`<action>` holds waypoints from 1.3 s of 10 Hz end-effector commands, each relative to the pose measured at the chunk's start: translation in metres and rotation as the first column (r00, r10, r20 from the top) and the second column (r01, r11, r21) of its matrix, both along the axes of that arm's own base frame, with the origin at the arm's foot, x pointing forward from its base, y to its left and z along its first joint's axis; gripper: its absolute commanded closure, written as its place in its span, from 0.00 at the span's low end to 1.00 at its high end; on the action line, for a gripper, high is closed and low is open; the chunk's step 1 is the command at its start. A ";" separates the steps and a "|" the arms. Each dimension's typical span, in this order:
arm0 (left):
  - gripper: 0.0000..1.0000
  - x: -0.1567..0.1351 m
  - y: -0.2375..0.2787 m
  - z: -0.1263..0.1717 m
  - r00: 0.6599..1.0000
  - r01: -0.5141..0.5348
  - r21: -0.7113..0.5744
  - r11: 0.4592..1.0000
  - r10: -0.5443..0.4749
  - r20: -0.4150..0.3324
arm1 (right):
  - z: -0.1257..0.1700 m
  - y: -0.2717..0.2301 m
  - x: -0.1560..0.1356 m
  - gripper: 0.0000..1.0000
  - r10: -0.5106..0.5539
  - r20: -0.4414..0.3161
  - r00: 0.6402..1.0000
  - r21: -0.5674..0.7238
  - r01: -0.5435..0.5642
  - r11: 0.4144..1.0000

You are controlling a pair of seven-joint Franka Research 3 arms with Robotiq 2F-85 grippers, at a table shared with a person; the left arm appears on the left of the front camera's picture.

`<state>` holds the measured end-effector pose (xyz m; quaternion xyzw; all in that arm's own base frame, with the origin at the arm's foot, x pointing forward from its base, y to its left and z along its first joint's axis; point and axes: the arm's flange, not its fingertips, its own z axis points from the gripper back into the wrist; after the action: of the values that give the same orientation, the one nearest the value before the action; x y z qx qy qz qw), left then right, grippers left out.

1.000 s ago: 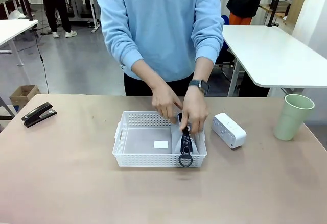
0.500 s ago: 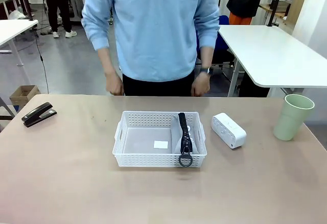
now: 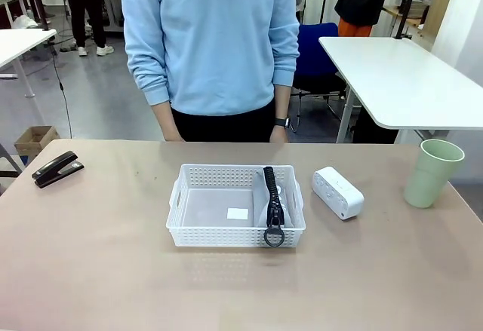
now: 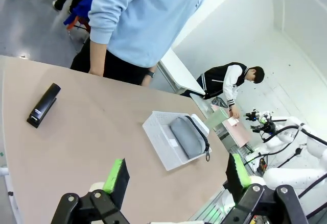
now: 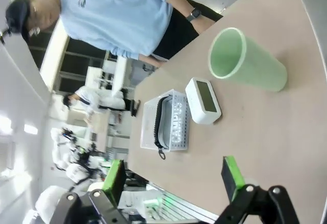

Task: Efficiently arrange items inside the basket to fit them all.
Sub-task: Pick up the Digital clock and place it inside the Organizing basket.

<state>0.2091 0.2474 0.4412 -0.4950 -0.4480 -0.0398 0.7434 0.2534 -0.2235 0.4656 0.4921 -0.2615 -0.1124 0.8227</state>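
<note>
The white basket [image 3: 219, 235] sits mid-table. A grey pouch [image 3: 266, 204] with a black zipper stands on edge along its right wall, the ring pull [image 3: 273, 237] hanging over the front rim. To the right of the basket lies the small white box [image 3: 337, 192]; farther right stands the pale green cup [image 3: 432, 173]. The black stapler [image 3: 56, 169] lies far left. My left gripper [image 4: 177, 173] is open, high above the table, with basket [image 4: 161, 134], pouch [image 4: 188, 137] and stapler [image 4: 44, 105] below. My right gripper [image 5: 171, 177] is open, well back from the cup [image 5: 245, 60], box [image 5: 203, 100] and basket [image 5: 180, 122].
A person [image 3: 219, 44] in a light blue sweatshirt stands at the far edge, hands down off the table. A white table [image 3: 400, 75] stands behind right. A cardboard box [image 3: 34, 141] sits on the floor at the left.
The person's hands let go of the pouch in the basket and drew back to their sides. The pouch stays upright against the right wall. Neither gripper changed.
</note>
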 end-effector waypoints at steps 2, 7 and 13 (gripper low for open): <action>0.00 0.001 0.001 0.002 1.000 0.000 -0.002 1.000 0.000 0.032 | 0.050 0.102 0.020 0.00 0.064 -0.011 0.998 -0.326 -0.064 0.943; 0.00 0.001 0.001 0.002 1.000 0.000 -0.002 1.000 0.000 0.032 | 0.047 0.275 0.059 0.00 0.327 -0.140 0.934 -0.663 -0.334 0.670; 0.00 0.001 0.001 0.002 1.000 0.000 -0.002 1.000 0.000 0.032 | 0.043 0.315 0.066 0.00 0.376 -0.153 0.914 -0.706 -0.367 0.605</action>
<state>0.2104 0.2489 0.4417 -0.4946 -0.4477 -0.0409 0.7438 0.3185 0.0928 0.5071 0.1740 -0.1766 0.1757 0.9527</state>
